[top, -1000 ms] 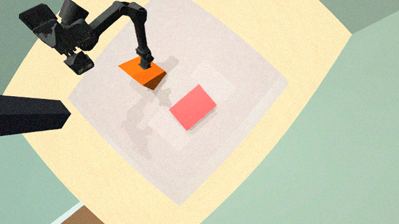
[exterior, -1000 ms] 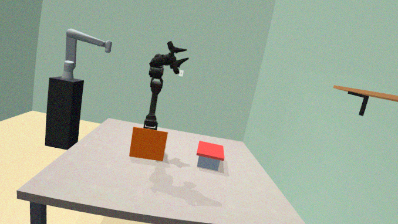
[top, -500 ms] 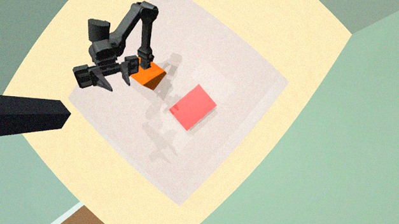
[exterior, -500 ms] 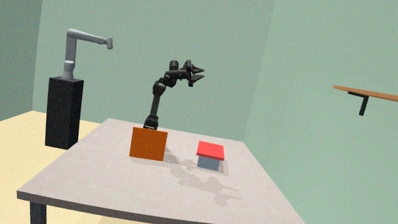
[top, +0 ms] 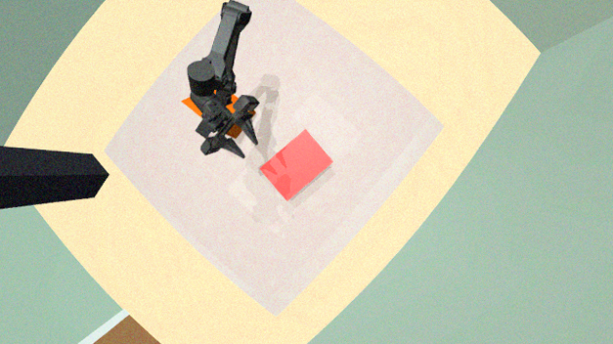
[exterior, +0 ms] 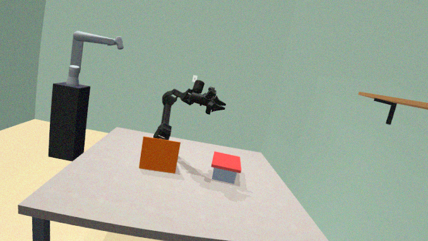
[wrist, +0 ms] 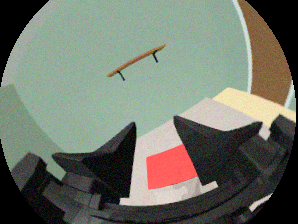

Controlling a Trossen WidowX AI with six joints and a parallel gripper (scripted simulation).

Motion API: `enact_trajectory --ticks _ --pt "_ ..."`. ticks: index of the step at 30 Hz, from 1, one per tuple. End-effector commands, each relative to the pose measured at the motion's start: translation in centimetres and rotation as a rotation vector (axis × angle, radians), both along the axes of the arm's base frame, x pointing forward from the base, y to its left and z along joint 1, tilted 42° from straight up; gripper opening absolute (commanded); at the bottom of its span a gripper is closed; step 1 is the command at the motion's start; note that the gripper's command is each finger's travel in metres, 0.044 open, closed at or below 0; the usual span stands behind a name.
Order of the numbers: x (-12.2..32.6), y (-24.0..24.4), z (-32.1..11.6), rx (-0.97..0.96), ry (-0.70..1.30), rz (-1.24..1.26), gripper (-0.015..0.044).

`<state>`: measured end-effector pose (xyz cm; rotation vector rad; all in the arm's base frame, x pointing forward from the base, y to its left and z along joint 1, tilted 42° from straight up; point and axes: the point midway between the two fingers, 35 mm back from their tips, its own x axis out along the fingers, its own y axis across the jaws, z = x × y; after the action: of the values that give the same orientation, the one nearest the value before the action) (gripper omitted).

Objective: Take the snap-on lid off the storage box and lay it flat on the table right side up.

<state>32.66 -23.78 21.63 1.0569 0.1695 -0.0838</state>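
The red lid [top: 304, 160] [exterior: 226, 161] [wrist: 167, 169] sits flat on top of the storage box. The blue-grey box [exterior: 223, 175] stands upright on the table; from above the lid hides it. My gripper [top: 251, 150] [exterior: 225, 106] [wrist: 154, 121] is partly open with nothing between its fingers. It hangs high above the table, on the arm's side of the lid, and does not touch it. In the wrist view the lid shows beyond and below the fingertips, partly hidden by the right finger.
An orange block [top: 236, 131] [exterior: 160, 155] stands on the table [top: 283, 273] [exterior: 132, 199] under the arm's base. A black pedestal [top: 38, 174] [exterior: 67, 121] with a grey arm [exterior: 76, 52] stands off the table. A wooden shelf [exterior: 398, 101] [wrist: 137, 61] is on the wall.
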Motion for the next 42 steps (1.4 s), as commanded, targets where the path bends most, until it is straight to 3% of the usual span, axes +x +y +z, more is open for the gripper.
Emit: enact_trajectory --ticks 1,15,32,37,42 --pt "0.1 6.3 -4.2 0.429 0.168 0.002 0.0235" --pt "-4.4 19.1 -12.3 1.169 0.657 -0.163 0.0235" --pt "-4.5 19.4 -12.6 1.177 0.665 -0.168 0.0235" --pt "-4.7 22.8 -16.5 1.178 0.666 -0.168 0.0235" --pt "-4.9 23.3 -17.0 1.180 0.664 -0.167 0.0235"
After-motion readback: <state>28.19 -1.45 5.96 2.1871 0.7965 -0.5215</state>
